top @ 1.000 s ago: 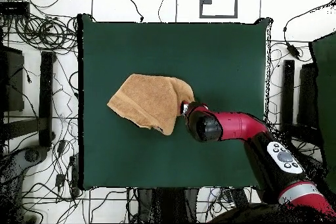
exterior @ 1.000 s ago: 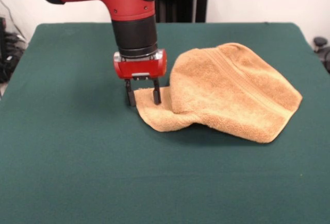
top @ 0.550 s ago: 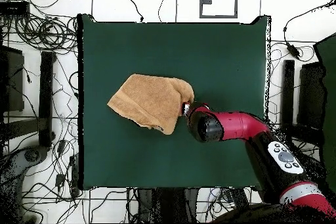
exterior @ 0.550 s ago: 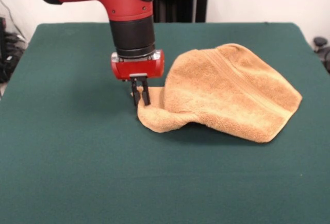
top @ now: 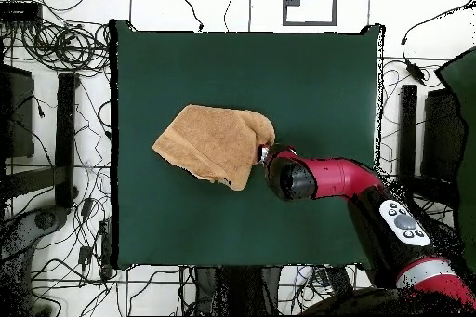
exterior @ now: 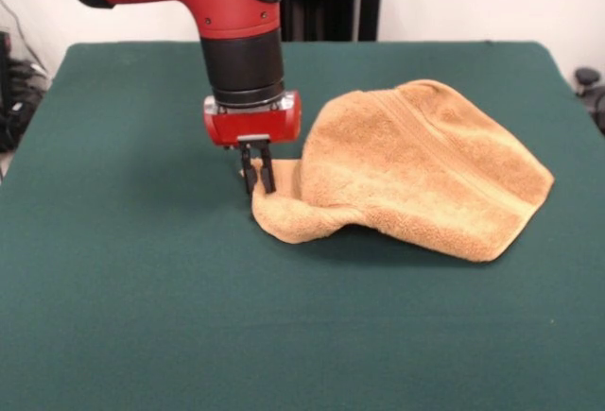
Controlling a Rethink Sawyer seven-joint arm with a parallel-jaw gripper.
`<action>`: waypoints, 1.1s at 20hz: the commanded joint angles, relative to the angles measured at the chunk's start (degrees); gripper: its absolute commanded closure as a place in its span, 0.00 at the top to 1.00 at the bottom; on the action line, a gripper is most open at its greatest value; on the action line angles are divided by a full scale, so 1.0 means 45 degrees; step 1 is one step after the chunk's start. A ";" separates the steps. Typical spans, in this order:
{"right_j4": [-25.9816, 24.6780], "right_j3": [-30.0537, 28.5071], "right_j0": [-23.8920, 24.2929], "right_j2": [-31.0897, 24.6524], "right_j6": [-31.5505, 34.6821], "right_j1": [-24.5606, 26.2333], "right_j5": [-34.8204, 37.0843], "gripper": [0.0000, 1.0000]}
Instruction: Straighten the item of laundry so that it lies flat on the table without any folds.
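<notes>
The item of laundry point(exterior: 416, 170) is an orange-tan towel, folded over itself and bunched, right of centre on the green table point(exterior: 123, 269). Its woven band runs diagonally across the upper layer. A lower corner flap sticks out to the left on the felt. My gripper point(exterior: 257, 184) points straight down at that flap's left tip, its fingers shut on the edge of the cloth. In the overhead view the towel point(top: 214, 144) lies left of centre, and the gripper point(top: 262, 153) at its right corner is mostly hidden under the red arm.
The red and black arm point(top: 325, 178) reaches over the table's point(top: 307, 81) lower right part. Tangled cables point(top: 65, 48) and dark stands lie on the floor around the table's edges.
Between one second and half a second ago the fingers closed together on the towel's corner and the gripper shifted slightly left. Since then nothing has moved.
</notes>
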State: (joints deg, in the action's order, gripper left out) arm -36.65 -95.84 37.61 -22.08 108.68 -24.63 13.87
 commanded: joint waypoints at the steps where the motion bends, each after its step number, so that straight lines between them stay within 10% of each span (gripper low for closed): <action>1: -0.0620 0.0375 -0.0396 -0.0647 -0.2228 0.1302 0.2597 0.00; 22: 0.0913 -0.0874 0.0767 -0.2144 -0.3536 -0.1780 0.7363 0.00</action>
State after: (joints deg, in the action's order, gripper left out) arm -34.19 -96.37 40.00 -25.40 108.67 -31.99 37.42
